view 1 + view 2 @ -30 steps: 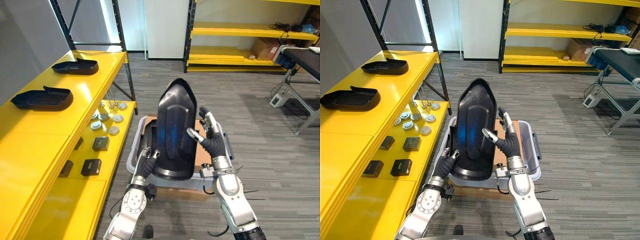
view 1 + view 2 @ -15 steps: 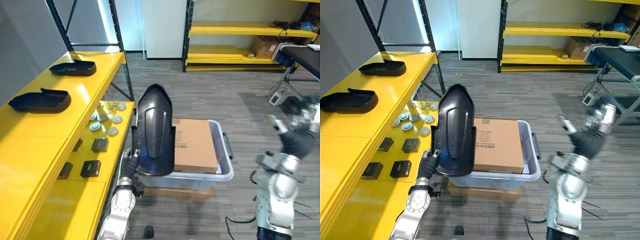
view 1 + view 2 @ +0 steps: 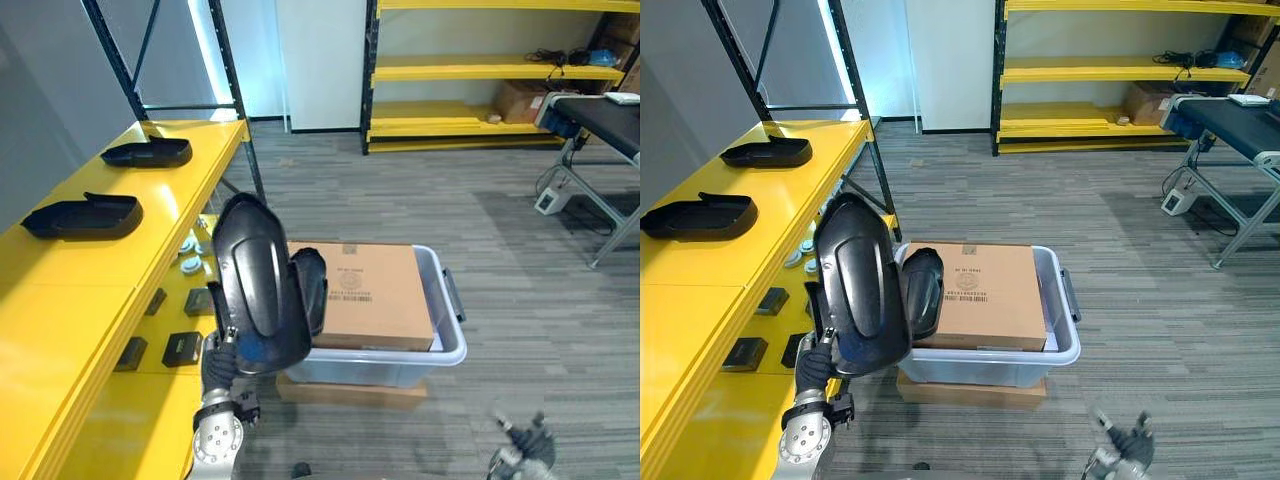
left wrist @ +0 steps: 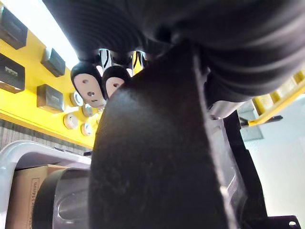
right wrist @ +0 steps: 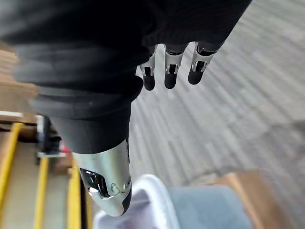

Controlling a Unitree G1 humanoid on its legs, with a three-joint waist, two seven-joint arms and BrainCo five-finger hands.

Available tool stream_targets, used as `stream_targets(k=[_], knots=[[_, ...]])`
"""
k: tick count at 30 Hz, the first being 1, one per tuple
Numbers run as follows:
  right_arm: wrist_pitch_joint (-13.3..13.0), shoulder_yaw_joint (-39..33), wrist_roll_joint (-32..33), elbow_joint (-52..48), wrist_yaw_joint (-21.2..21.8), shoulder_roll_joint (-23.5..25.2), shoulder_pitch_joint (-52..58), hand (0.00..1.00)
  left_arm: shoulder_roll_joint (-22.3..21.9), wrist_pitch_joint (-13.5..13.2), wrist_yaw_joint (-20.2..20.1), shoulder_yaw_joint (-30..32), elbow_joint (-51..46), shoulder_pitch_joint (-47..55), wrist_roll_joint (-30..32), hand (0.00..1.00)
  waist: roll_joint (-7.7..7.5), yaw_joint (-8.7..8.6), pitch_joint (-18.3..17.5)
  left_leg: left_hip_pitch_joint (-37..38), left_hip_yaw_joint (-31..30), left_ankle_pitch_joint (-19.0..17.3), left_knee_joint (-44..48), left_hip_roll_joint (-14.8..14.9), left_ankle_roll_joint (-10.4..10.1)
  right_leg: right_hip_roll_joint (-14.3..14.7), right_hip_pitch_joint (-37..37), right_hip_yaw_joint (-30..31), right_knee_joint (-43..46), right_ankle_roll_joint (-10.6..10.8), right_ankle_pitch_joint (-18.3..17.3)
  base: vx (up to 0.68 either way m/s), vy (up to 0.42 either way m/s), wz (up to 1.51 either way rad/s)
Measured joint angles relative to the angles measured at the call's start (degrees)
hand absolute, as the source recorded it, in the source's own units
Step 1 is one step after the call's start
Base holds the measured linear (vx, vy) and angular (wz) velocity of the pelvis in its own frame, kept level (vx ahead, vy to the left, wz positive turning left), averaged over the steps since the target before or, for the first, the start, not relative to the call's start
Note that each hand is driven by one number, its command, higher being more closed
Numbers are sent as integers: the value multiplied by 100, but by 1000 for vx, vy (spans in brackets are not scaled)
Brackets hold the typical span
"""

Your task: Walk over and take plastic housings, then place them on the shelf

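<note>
Left eye view: a black, elongated plastic housing (image 3: pixel 262 290) is held upright by the left robot hand (image 3: pixel 222 352), whose fingers (image 4: pixel 88 86) are curled over the lower rim. The long axis is nearly vertical, with the rounded narrow end pointing up and leaning slightly toward the yellow metal shelf (image 3: pixel 60 300) on the robot's left. The housing is carried in the air between the shelf's front edge and a grey plastic bin (image 3: pixel 452 346).

Four housings are counted. One is held. A second black housing (image 3: pixel 309 288) stands in the bin, against the left side of a brown cardboard box (image 3: pixel 378 290). Two further black housings lie flat on the top shelf board, the far one (image 3: pixel 150 153) near the far end and the nearer one (image 3: pixel 82 215) toward the back edge.

The right robot hand (image 5: pixel 169 71) is seen low over the grey floor with fingers straight and relaxed, holding nothing.
</note>
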Motion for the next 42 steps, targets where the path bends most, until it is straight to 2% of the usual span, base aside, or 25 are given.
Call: stream_targets(k=[3,5,7,8,9,10,11,13,15,17,18,19,20,22,23,27,28,30,31,33,34,35,36,39,42], knots=[[37,293,-267,206,6,-11,-52,0,-101,-61,-2,0,-79,7,-88,100,-26,96,93,-283,-10,-28,324,-54,43,-109,8,-565,375,-16,-218,-36,-16,97],[34,331,-326,213,-15,-48,-208,0,-139,-77,7,3,-314,14,-156,100,-34,120,227,-716,316,-393,765,-90,362,-261,12,-1239,526,11,-327,-64,26,158],[-4,289,-438,437,-31,-111,-451,0,-154,-151,30,-3,-420,-29,-241,100,-112,174,326,-1063,1272,-693,1400,98,708,-536,24,-1787,484,6,-344,-42,91,164],[0,286,-477,578,-39,-203,-573,0,-150,-206,43,2,-439,-55,-240,100,-88,269,363,-1237,2050,-787,2009,348,841,-620,50,-2093,529,46,-369,11,90,151],[-1,286,-487,595,-40,-242,-598,0,-151,-232,56,5,-441,-56,-240,100,-41,260,386,-1240,2562,-838,2355,531,911,-650,173,-2365,567,112,-406,102,79,151],[-1,289,-492,615,-47,-260,-667,0,-151,-238,68,-12,-438,-59,-239,100,-6,237,383,-1181,2942,-1026,2411,670,751,-684,249,-2644,653,172,-445,147,118,157],[-1,293,-494,714,-54,-267,-751,0,-126,-240,70,-24,-421,-127,-239,100,-56,253,428,-1164,3167,-1123,2327,591,729,-823,324,-2947,752,247,-492,150,176,130],[0,287,-502,843,-44,-290,-1034,0,-124,-264,81,-35,-419,-134,-240,100,-100,287,487,-1170,3116,-1210,2232,336,758,-969,417,-3191,761,302,-506,83,177,87],[-4,292,-508,975,-39,-211,-1282,0,-90,-283,72,-41,-254,-251,-241,100,-230,270,573,-1220,2824,-1380,2239,-1,766,-1105,574,-3438,646,301,-516,97,191,75],[25,290,-555,1114,-30,-217,-1439,0,-57,-281,55,-43,-79,-359,-244,100,-274,321,603,-1235,2745,-1615,2415,-144,803,-1214,699,-3523,655,297,-488,143,206,38],[35,290,-622,1109,-30,-231,-1464,0,-55,-280,22,-57,-30,-381,-244,100,-258,342,616,-1240,2640,-1796,2586,-212,814,-1396,700,-3514,1029,305,-468,156,182,31],[45,291,-653,1107,-29,-238,-1467,0,-50,-278,15,-79,-30,-387,-243,100,-228,327,635,-1231,2560,-1861,2664,-232,853,-1515,604,-3477,1391,248,-464,135,157,45],[74,297,-678,1126,-20,-234,-1464,0,2,-278,13,-139,-29,-434,-241,100,-177,244,664,-1179,2400,-1947,2715,-261,883,-1684,309,-3051,2253,-182,-521,127,150,53],[88,347,-695,1212,-12,-215,-1478,0,138,-278,16,-153,0,-603,-236,100,-201,129,731,-978,2092,-1940,2552,-401,859,-1506,-189,-1994,3067,-290,-766,205,156,82],[102,351,-699,1241,-12,-216,-1479,0,221,-276,28,-172,11,-664,-240,100,-213,63,756,-801,1910,-1937,2439,-492,855,-1258,-481,-1392,3260,-204,-920,213,124,82],[103,495,-702,1226,-12,-227,-1277,0,173,-239,41,-631,65,-597,-232,100,-188,8,777,-416,1356,-1922,2241,-699,860,-551,-1359,-62,2974,-167,-1122,187,47,93],[101,569,-673,1110,-10,-177,-1134,0,125,-222,43,-806,66,-593,-232,100,-215,-154,771,-362,1004,-1886,2317,-818,911,-263,-1669,693,2759,-145,-1110,178,-21,134],[95,600,-702,952,-8,-146,-1037,0,72,-209,52,-916,65,-591,-231,100,-288,-191,795,-298,770,-1929,2390,-928,892,-163,-1780,1196,2582,-28,-1024,148,-59,114],[92,609,-701,917,-10,-127,-994,0,52,-209,61,-951,64,-590,-231,100,-339,-186,798,-265,690,-1967,2416,-961,882,-172,-1789,1256,2506,28,-954,152,-115,86],[100,768,-706,788,3,-66,-829,0,-2,-209,126,-996,37,-568,-222,100,-452,18,766,-267,406,-2244,2729,-994,684,-224,-1630,1069,2168,-95,-674,187,-172,65],[100,803,-705,786,7,-59,-803,0,-15,-208,155,-1013,38,-554,-223,100,-473,83,749,-268,382,-2339,2780,-988,632,-227,-1554,1041,2023,-59,-544,188,-218,44],[100,795,-706,782,12,-70,-803,0,-83,-204,211,-1000,41,-533,-224,100,-435,106,717,-297,450,-2556,2932,-757,548,-151,-1401,845,1834,56,-389,178,-258,46],[100,796,-709,778,10,-67,-791,0,-88,-205,255,-979,40,-496,-221,100,-367,100,665,-336,779,-2602,2996,-384,402,-37,-1263,655,1593,-31,-319,173,-264,49],[101,802,-761,762,10,-62,-811,0,-94,-204,274,-978,40,-440,-220,100,-329,161,624,-278,765,-2405,2870,-150,247,129,-1076,431,1266,-170,-229,160,-221,29],[88,832,-767,763,11,-60,-785,0,-94,-201,279,-996,42,-448,-221,100,-392,242,582,-134,642,-2164,2536,-133,130,171,-870,259,931,-269,-133,94,-155,25]])
